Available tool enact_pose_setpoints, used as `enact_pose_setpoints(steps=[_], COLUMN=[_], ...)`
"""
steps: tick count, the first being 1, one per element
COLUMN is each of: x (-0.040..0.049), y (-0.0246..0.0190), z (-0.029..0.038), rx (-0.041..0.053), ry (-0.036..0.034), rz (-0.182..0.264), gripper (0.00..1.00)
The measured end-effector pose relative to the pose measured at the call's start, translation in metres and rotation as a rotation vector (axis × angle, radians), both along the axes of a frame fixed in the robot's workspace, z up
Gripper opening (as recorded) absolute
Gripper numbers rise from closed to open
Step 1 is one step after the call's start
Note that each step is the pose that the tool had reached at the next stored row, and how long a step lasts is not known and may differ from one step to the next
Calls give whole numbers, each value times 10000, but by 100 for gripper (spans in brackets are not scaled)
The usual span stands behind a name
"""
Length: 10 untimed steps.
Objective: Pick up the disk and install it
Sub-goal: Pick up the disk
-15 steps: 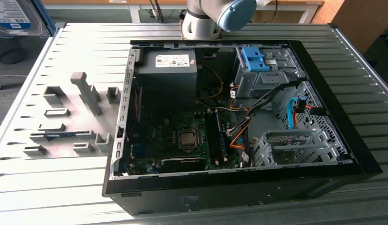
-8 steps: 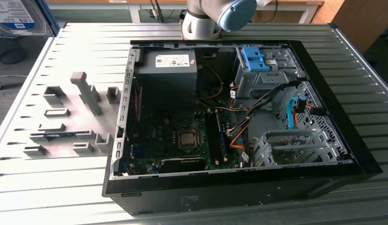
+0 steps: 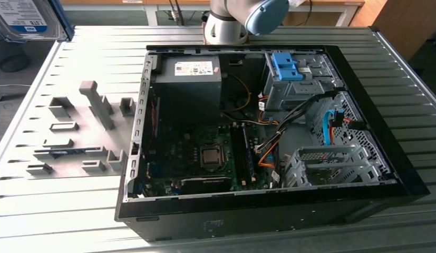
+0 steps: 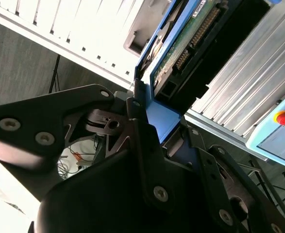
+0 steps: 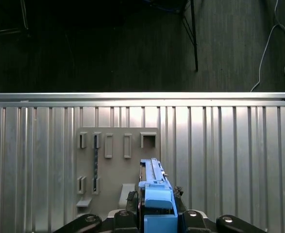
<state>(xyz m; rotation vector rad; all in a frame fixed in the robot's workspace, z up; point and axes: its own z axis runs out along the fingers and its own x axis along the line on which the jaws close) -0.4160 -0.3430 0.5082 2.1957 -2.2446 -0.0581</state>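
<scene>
The disk [image 3: 24, 18] hangs in the air at the far corner on the exterior view's left, its white-and-blue label facing the camera and blue rails along its edges. In the first wrist view my gripper [image 5: 157, 216] is shut on the disk [image 5: 154, 187], seen edge-on with its blue rail uppermost, above the grey slotted fixture plate [image 5: 115, 165]. In the second wrist view the black fingers [image 4: 137, 116] clamp the blue rail, and the disk's [image 4: 181, 48] green circuit board shows beyond them.
The open black computer case [image 3: 386, 158] lies on the ribbed metal table [image 3: 63, 211]. Inside are a grey drive cage with a blue bracket [image 3: 287, 66], a lower cage [image 3: 330, 163], a power supply [image 3: 188, 71] and cables. The arm's base [image 3: 226, 23] stands behind the case.
</scene>
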Motion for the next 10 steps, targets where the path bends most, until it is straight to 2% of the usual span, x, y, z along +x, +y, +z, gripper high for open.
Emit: enact_pose_setpoints(steps=[10], x=[77], y=[0], z=[0], rx=[0], ry=[-1], rz=[0], gripper=[36])
